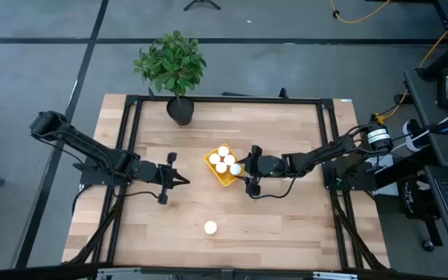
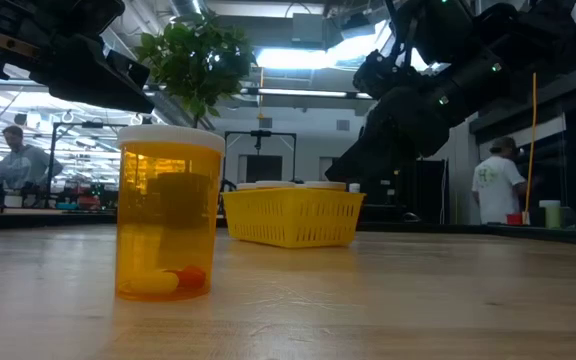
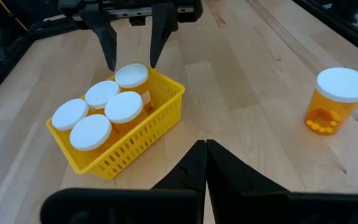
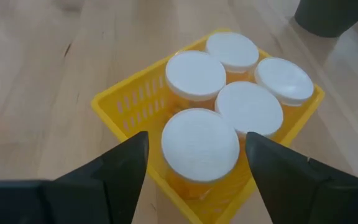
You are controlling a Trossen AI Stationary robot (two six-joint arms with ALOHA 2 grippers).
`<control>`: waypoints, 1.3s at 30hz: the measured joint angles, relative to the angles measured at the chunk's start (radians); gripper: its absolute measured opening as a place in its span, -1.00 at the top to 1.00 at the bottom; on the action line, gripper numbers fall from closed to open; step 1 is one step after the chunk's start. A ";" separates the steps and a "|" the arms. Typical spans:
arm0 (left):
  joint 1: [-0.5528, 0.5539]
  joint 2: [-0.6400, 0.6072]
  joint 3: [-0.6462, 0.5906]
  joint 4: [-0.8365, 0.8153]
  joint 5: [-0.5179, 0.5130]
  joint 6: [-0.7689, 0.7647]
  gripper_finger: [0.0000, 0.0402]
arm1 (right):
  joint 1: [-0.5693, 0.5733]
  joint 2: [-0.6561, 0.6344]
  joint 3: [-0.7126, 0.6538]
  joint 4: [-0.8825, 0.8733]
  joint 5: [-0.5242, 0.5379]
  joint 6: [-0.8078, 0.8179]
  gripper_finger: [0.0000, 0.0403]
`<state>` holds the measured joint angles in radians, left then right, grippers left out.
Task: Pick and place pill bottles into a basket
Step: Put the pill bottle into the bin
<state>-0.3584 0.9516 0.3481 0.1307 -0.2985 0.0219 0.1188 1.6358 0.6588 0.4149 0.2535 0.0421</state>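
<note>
The right gripper [image 4: 194, 158] has its fingers [image 4: 120, 171] spread apart, one on each side of the nearest pill bottle [image 4: 199, 146], whose white cap sits between them without either finger pressing on it, as far as the right wrist view shows. That bottle stands in the corner of the yellow basket [image 4: 126, 99] closest to these fingers, and four more capped bottles [image 4: 196, 74] crowd just beyond it, filling the basket so that the caps nearly touch. In the high view the right gripper [image 1: 253, 169] sits just beside the basket [image 1: 214, 173], near the middle of the wooden worktop [image 1: 286, 225]. The left gripper [image 1: 183, 180] waits on the opposite side of the basket, a little apart from it, with its fingers [image 3: 194, 165] pressed together and nothing between them. One last pill bottle [image 1: 210, 227] stands alone on the worktop, upright, well apart from both pairs of fingers and from the basket. Farther out, a potted plant [image 1: 173, 66] stands at the worktop's far edge.
</note>
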 joint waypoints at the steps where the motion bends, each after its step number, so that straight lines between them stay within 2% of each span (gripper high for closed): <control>1: 0.000 0.000 0.000 0.000 0.000 0.000 0.98 | 0.000 -0.003 0.006 -0.008 0.000 -0.002 -0.34; 4: 0.000 0.000 0.000 0.000 0.000 0.000 0.98 | 0.000 -0.045 0.042 -0.097 0.002 -0.024 -0.34; 8: 0.000 0.000 0.000 0.000 0.000 0.000 0.98 | 0.000 -0.129 0.114 -0.297 0.020 0.002 -0.34; 12: 0.000 0.000 0.000 0.000 0.000 0.000 0.98 | 0.005 -0.208 0.127 -0.319 0.038 -0.017 -0.24; 15: 0.000 0.000 0.000 0.001 0.001 0.000 0.98 | 0.022 -0.257 0.103 -0.326 0.082 -0.020 0.00; 18: 0.000 0.000 0.000 0.003 0.002 0.000 0.98 | 0.045 -0.290 0.074 -0.310 0.094 -0.021 0.32; 22: 0.000 0.000 0.000 0.003 0.002 0.000 0.98 | 0.076 -0.310 0.011 -0.212 0.094 -0.024 0.79; 24: 0.000 0.000 0.000 0.002 0.003 0.000 0.95 | 0.089 -0.309 -0.027 -0.144 0.094 -0.022 0.94; 30: 0.000 0.000 0.000 0.001 0.007 0.000 0.63 | 0.116 -0.308 -0.140 0.048 0.095 0.038 0.88; 39: 0.000 0.000 0.000 0.023 -0.073 -0.034 -0.09 | 0.119 -0.308 -0.188 0.098 0.095 0.096 0.98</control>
<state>-0.3584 0.9512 0.3481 0.1539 -0.3715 -0.0117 0.2382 1.3277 0.4706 0.5129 0.3481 0.1385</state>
